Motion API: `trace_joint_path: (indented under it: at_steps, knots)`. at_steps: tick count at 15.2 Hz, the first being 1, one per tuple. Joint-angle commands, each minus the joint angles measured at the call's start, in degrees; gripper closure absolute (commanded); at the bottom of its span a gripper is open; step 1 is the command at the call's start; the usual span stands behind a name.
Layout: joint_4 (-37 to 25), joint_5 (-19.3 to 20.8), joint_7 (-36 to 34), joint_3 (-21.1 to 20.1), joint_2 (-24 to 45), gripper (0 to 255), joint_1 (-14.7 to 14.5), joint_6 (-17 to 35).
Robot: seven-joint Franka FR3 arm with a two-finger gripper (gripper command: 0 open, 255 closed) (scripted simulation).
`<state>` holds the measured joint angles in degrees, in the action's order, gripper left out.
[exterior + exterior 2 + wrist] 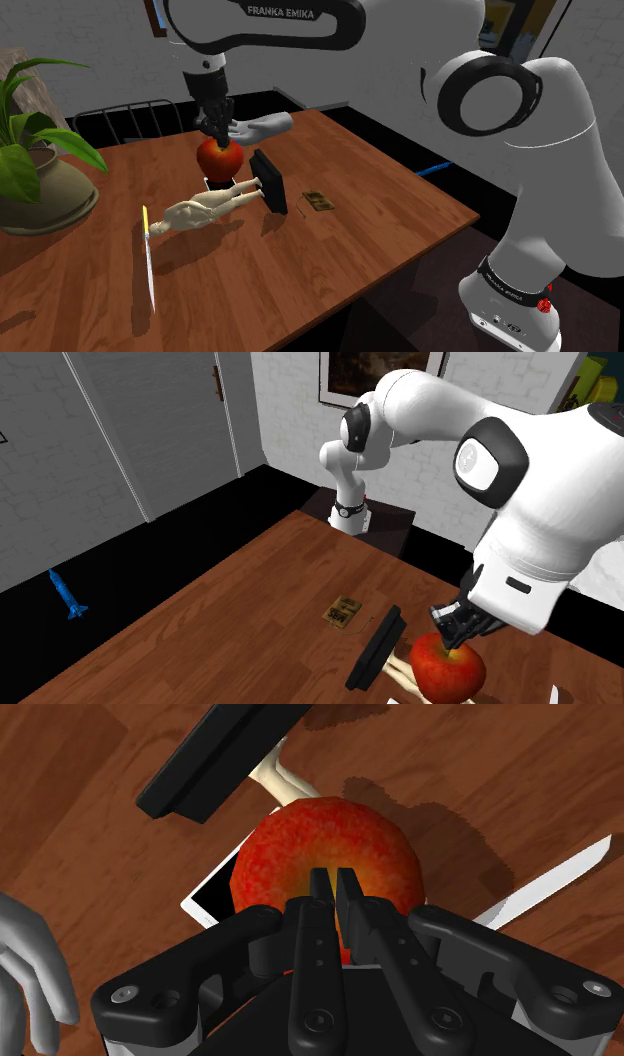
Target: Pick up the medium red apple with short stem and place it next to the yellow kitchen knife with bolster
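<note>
A red apple (220, 158) hangs just under my gripper (214, 128), a little above the wooden table (380, 215). The black fingers (320, 889) are pressed together at the apple's (330, 849) top, where the stem is, so the gripper (333, 882) is shut on it. The second exterior view has the apple (448, 668) below the gripper (455, 636) too. The knife (148, 250), yellow-handled with a pale blade, lies flat toward the shoulder view's left, well apart from the apple. A pale blade (555, 882) lies on the wood beyond the apple.
Under the apple lies a beige doll figure (205, 208), with a black slab (270, 180) leaning beside it. A grey hand model (262, 126) sits behind, a small brown card (318, 201) to the right, a potted plant (40, 170) at the left edge. A blue toy (68, 595) lies on the floor.
</note>
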<state>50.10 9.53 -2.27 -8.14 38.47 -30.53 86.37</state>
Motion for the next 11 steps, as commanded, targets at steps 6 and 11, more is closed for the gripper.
trace_joint_path:
  at_steps: [6,11]
  knots:
    - [6.71,0.02,-1.12,-0.15,-0.74,255,0.11,5.98]
    - [11.94,0.03,-1.56,-0.22,-1.54,255,0.52,10.36]
